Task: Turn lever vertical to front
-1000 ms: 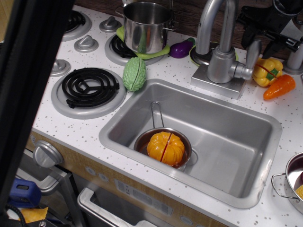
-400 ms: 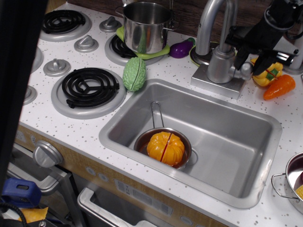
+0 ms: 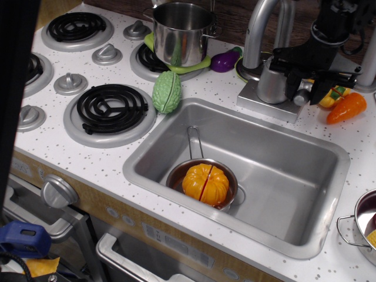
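The lever shows only as a short silver stub on the right side of the cylindrical faucet body, behind the sink. Its flat paddle is hidden by my black gripper. The gripper has come down from the upper right and straddles the lever, one finger on its left and one finger on its right. The jaws look open, with a gap wider than the stub. I cannot tell whether the fingers touch it. The tall curved spout rises just left of the gripper.
A yellow pepper and an orange carrot lie just right of the gripper. The sink holds a small pan with an orange pumpkin. An eggplant, a green gourd, a steel pot and burners are to the left.
My gripper has come down and leftward from the upper right onto the lever. The upright paddle, visible a second ago, is now covered by it.
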Tool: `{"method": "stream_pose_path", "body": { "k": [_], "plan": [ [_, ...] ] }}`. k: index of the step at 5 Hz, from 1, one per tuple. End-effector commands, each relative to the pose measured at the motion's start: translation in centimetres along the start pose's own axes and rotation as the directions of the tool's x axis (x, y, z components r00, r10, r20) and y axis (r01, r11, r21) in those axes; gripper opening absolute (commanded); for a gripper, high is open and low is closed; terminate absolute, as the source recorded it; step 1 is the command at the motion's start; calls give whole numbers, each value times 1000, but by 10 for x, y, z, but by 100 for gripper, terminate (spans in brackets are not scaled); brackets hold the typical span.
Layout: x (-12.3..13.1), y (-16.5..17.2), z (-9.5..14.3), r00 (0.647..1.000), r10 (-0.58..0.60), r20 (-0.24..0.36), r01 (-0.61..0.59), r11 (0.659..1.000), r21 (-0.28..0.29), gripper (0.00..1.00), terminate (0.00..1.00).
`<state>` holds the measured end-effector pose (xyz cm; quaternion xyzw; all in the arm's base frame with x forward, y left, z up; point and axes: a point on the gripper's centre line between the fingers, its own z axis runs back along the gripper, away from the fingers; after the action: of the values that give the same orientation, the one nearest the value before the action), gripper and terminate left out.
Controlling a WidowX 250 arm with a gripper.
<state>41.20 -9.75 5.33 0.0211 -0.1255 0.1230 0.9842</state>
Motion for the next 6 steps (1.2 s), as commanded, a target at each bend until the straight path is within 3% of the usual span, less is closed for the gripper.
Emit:
{"method": "stream_pose_path", "body": {
  "k": [1, 3, 4, 6],
  "plan": [
    [-3, -7, 0, 998, 59, -21, -60, 997, -47, 0, 0],
    [-7, -17, -18, 998, 58, 35, -58, 998, -1, 0, 0],
    [-2, -13, -8, 999, 18, 31, -19, 1000, 19, 100, 0],
    [-2, -13, -8, 999, 18, 31, -19, 1000, 19, 100, 0]
  ]
}}
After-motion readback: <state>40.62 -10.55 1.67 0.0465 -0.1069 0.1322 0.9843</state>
